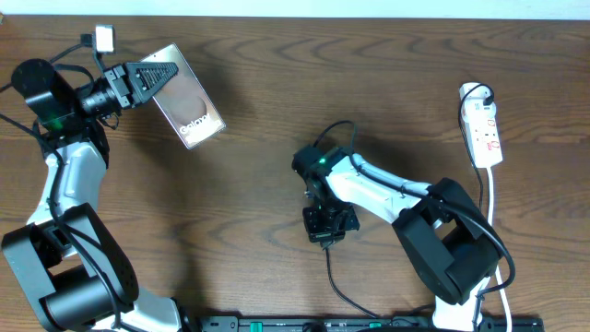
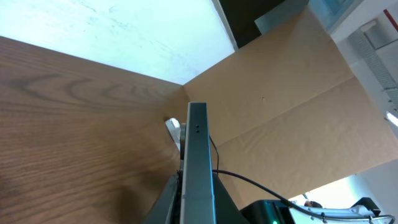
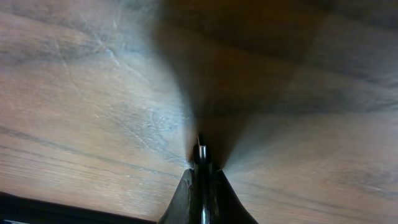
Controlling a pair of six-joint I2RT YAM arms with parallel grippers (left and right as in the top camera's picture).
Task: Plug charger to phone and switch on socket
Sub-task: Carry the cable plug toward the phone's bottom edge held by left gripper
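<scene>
Left hand (image 1: 162, 75): phone (image 1: 195, 114) (clamped), right hand (image 1: 327, 238): charger (image 1: 337, 288)

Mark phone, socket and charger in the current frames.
phone (image 1: 189, 103): overhead view, centre of its face.
socket (image 1: 484, 131): overhead view, middle of the white strip body.
charger (image 3: 200, 152): right wrist view, its narrow plug tip.

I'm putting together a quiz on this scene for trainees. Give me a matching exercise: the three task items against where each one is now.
Things:
1. phone
2. charger
3. socket

Places:
A. lying near the table's right edge, no gripper on it
B. tip pinched in the right gripper, mid-table
C. held in the left gripper, far left corner

Pairs: 1-C, 2-B, 3-A
</scene>
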